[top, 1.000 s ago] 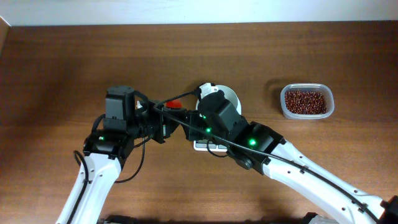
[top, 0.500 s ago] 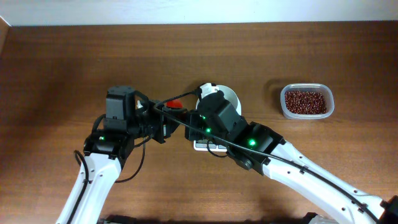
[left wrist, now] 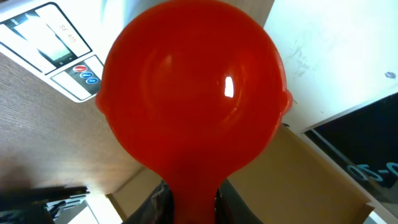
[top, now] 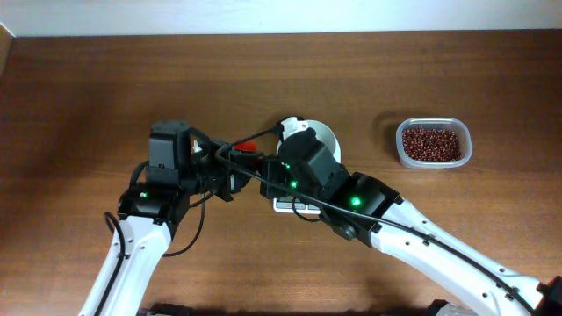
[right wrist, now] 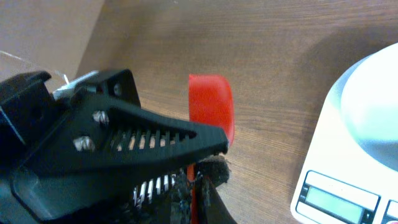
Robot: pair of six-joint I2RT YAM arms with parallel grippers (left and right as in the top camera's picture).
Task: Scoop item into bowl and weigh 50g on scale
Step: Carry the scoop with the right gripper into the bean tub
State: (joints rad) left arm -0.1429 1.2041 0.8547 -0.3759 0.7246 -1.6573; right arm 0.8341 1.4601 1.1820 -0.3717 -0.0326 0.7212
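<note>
Handover of red scoop [left wrist: 193,93], centre of overhead view, just left of bowl [top: 325,138] sitting on scale [right wrist: 323,155]. Right gripper [right wrist: 196,186]: clamped tight, seemingly on scoop handle, lower middle of its wrist frame, partly hidden. Left gripper [left wrist: 189,202]: fingers either side of handle at frame bottom; gripping or let go, impossible to tell. No beans in sight on scoop. Beans [top: 431,143] piled in clear container [top: 433,164], right of overhead frame, well apart from bowl. To do well: confirm firm right hold before freeing left, keep scoop level, back left arm straight off, then swing right toward container without clipping bowl or scale
</note>
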